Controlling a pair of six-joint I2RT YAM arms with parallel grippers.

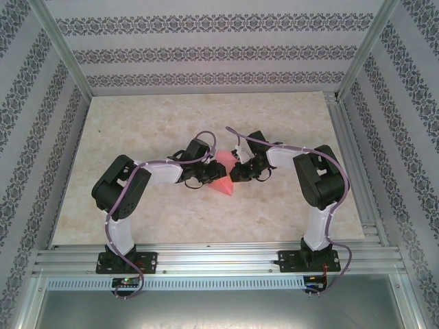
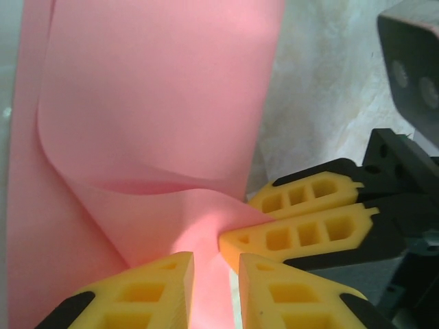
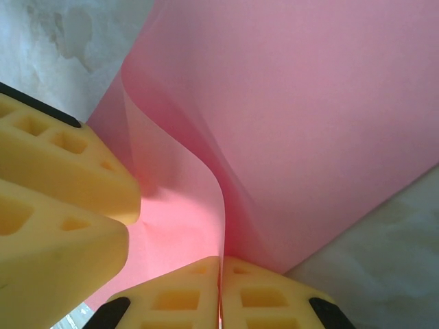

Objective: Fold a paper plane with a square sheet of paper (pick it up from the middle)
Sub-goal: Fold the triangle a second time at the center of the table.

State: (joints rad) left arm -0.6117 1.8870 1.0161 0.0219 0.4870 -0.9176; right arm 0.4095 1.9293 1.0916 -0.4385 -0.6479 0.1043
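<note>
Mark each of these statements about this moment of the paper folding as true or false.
1. The thin pink-red sheet of paper lies flat and untouched on the pale marbled table. False: it is bent into curves, and both claws have it between their fingers.
2. The right claw is shut on the paper. True.
3. The left claw sits at the table's left edge, far from the paper. False: it grips the paper right beside the right claw.
4. The two claws meet near the middle of the table. True.
</note>
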